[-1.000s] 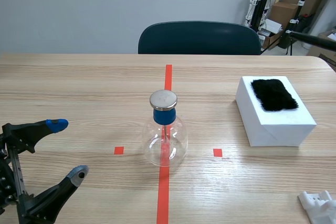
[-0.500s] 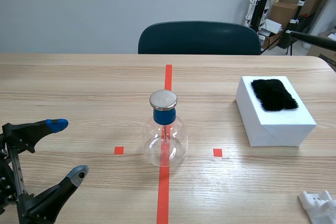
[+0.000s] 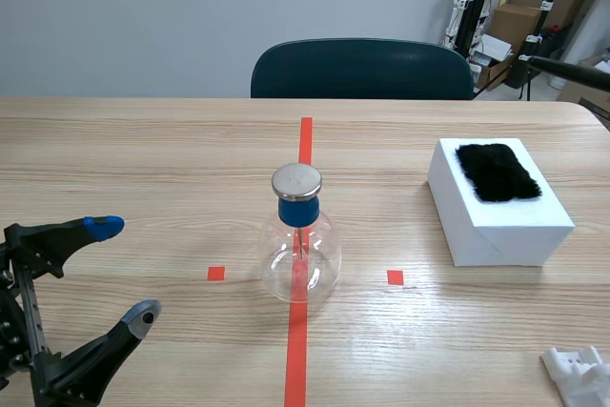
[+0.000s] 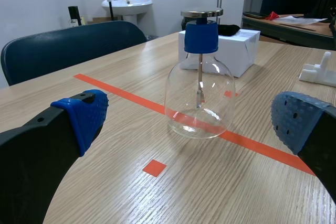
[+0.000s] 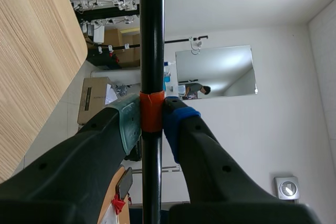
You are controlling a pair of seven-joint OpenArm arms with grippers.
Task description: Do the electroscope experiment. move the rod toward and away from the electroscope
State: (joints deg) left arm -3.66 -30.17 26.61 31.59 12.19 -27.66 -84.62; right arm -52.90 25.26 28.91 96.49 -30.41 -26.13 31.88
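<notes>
The electroscope (image 3: 300,235), a clear glass flask with a blue stopper and a round metal cap, stands on the red tape line at the table's middle. My left gripper (image 3: 124,270) hovers open low at the near left, well apart from it. In the left wrist view the electroscope (image 4: 200,77) stands ahead of the open left gripper (image 4: 191,119). My right gripper (image 5: 152,124) is shut on a black rod (image 5: 151,40) at its orange band, held off the table's edge. In the scene view only the rod's end (image 3: 567,70) shows at the far right.
A white box (image 3: 496,212) with a black fur patch (image 3: 496,171) on top sits right of the flask. A white plastic stand (image 3: 581,374) lies at the near right corner. A dark chair (image 3: 362,69) stands behind the table's far edge.
</notes>
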